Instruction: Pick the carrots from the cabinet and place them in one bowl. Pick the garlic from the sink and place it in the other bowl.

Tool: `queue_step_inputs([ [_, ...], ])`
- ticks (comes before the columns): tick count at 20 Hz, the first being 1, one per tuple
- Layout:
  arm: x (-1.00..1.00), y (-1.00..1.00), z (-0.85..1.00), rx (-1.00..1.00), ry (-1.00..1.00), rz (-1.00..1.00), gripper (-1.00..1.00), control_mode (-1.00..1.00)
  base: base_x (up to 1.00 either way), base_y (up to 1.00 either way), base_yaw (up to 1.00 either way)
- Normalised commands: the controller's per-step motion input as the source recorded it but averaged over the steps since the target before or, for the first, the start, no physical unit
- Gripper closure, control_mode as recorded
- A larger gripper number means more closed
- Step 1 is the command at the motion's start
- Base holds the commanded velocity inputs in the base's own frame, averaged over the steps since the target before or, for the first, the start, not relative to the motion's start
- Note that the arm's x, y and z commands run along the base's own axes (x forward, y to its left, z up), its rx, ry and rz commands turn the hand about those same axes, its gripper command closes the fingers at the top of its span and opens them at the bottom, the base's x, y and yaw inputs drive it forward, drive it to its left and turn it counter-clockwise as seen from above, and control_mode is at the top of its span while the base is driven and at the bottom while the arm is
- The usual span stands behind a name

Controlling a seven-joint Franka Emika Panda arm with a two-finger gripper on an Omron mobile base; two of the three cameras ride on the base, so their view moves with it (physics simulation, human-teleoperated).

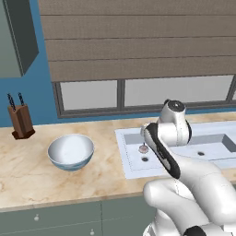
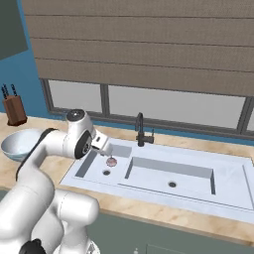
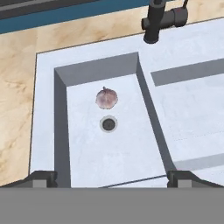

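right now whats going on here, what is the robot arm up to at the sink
The white arm is reaching out over the sink, its gripper open and holding nothing. Below it the garlic lies on the floor of the smaller basin, just beside the drain hole. The light blue bowl sits on the counter to the left of the sink with nothing visible inside it. So the garlic has not been picked up yet; the arm looks lined up to go down for it.

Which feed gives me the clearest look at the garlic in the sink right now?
The hand view: it looks straight down on the garlic, unobstructed, lying in the smaller sink basin just beside the drain hole. In the right base view it is a small bulb next to the arm; in the left base view the arm partly crowds it.
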Motion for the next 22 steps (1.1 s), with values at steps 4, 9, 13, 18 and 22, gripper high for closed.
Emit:
queue_step_inputs([
  [4, 0.0, 0.05, -0.03, 0.04, 0.1, 0.0, -1.0, -1.0, 0.0, 0.0, 0.0],
  [9, 0.04, 0.1, -0.35, 0.0, 0.05, 0.0, -1.0, -1.0, 0.0, 0.0, 0.0],
  [13, 0.27, 0.06, -0.56, -0.01, 0.01, 0.0, -1.0, -1.0, 0.0, 0.0, 0.0],
  [18, 0.45, -0.01, -0.43, 0.02, 0.07, 0.0, -1.0, -1.0, 0.0, 0.0, 0.0],
  [22, 0.43, 0.0, -0.16, 0.02, 0.11, 0.0, -1.0, -1.0, 0.0, 0.0, 0.0],
])
